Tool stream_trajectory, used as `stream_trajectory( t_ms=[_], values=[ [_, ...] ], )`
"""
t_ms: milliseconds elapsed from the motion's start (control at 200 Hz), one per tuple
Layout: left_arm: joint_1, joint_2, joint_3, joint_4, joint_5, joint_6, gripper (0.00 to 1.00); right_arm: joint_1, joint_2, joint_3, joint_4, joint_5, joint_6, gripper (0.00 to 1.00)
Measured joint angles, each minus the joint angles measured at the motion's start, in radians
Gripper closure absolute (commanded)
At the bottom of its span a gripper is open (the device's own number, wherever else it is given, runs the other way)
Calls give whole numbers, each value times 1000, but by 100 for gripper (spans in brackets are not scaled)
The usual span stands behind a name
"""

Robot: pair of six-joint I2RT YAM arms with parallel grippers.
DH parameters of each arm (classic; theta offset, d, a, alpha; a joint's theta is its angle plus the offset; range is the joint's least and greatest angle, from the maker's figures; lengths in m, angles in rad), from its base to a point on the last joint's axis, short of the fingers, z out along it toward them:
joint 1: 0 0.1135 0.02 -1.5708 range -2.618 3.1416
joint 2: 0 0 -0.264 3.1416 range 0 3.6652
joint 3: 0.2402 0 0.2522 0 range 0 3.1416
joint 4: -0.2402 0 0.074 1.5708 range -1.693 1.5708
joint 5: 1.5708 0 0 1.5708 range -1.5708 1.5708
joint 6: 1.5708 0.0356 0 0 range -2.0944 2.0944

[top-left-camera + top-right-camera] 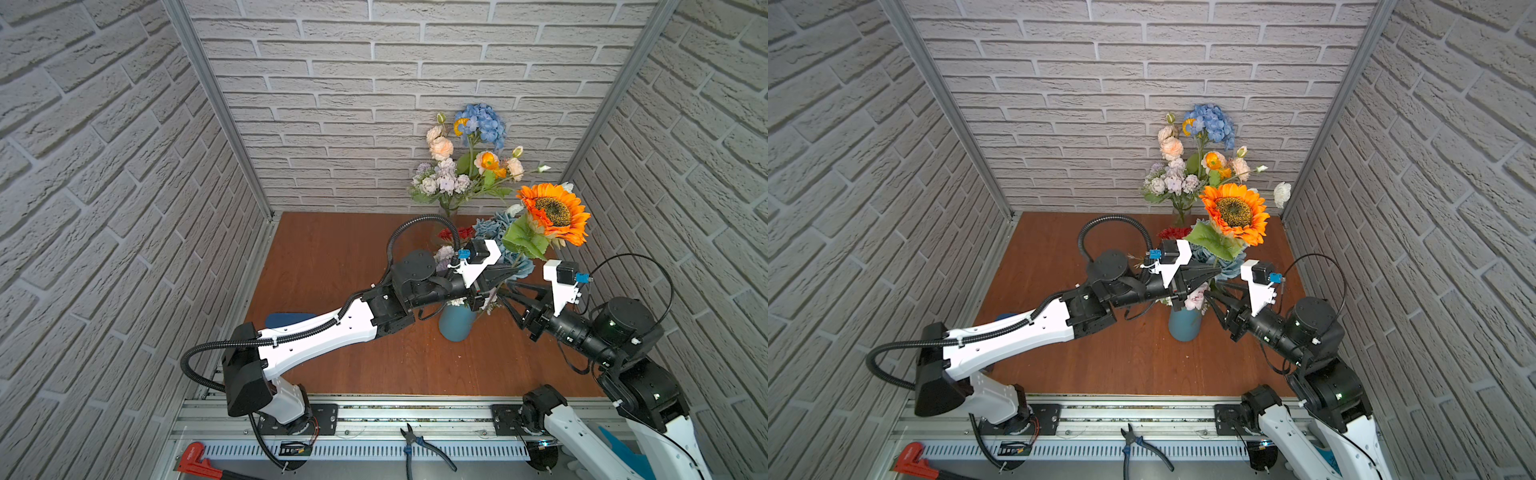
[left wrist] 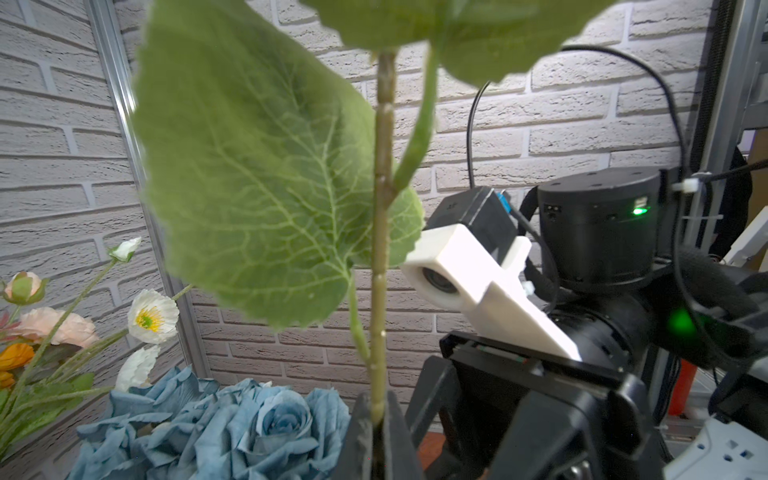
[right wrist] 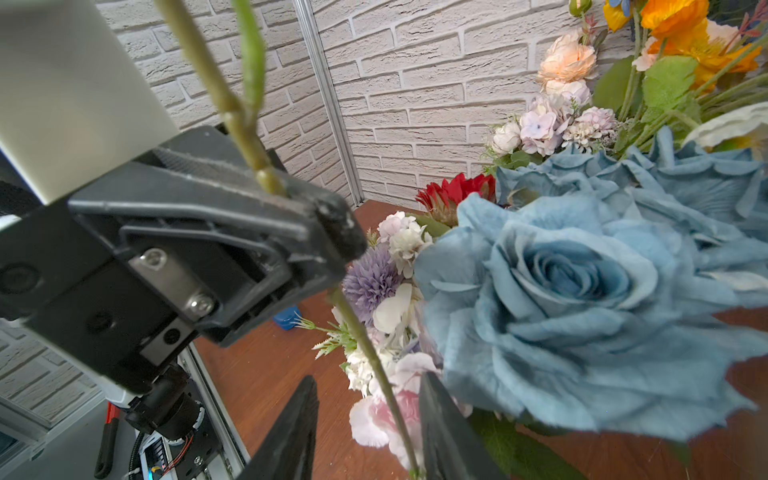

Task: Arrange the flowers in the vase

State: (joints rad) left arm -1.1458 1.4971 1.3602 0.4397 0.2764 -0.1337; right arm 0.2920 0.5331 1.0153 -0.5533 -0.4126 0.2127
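**One sunflower held over the blue vase**

The sunflower [image 1: 555,212] stands nearly upright. Its long stem [image 2: 380,249] leans slightly to the right, with the orange head on top, facing up. The left gripper [image 1: 509,272] is clamped tight on the stem below the large leaves [image 2: 257,187]. Lower down, the stem passes between the right gripper's [image 3: 365,386] fingers, which stand apart on either side of it.

Right beneath is the blue vase [image 1: 456,324], right of centre on the tabletop [image 1: 332,270]. It is already crowded with blue roses [image 3: 561,274], lilac-white bunches and a red daisy [image 3: 461,191]. The stem's lower end hangs free in front of these. A second bouquet [image 1: 465,158] stands against the far wall.
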Motion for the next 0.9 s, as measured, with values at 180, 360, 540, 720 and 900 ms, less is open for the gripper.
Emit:
stream_trajectory(
  t_ms=[180, 360, 540, 720, 900],
  values=[
    [-3, -18, -5, 16, 1, -24, 100, 0, 27, -13, 48, -17, -11, 69],
    [-3, -18, -5, 28, 3, -43, 100, 0, 32, -32, 98, -52, 0, 83],
    [-2, -15, -5, 30, 3, -55, 54, 7, 32, -41, 112, -82, 5, 94],
    [-2, -24, -23, 27, -16, -46, 2, 6, -16, -42, 27, 69, 32, 94],
    [21, -82, -101, 6, -81, -38, 2, 6, -152, -51, -56, 244, 57, 94]
  ],
)
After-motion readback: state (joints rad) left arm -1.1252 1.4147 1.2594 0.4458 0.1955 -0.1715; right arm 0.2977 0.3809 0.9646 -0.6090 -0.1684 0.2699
